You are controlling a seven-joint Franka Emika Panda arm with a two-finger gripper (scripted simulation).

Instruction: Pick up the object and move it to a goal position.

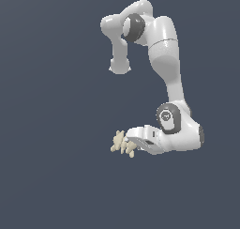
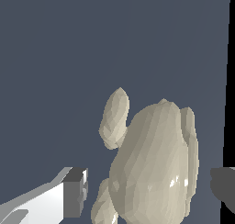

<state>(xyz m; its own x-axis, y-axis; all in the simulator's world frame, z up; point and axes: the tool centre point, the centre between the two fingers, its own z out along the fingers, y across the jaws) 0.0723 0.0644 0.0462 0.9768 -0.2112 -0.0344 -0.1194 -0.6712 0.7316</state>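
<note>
One object point(image 1: 123, 143), cream and lumpy, sat at my gripper point(image 1: 132, 145).
My wrist view showed its glossy faceted lobes between spread fingers point(image 2: 73, 191); the exterior view hid whether they touched.

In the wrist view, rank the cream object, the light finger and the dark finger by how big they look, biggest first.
1. The cream object, by far the largest.
2. The end effector's light finger.
3. Its dark finger, cut off by the picture edge, so its true size is unsure.
All sit close to the camera.
</note>
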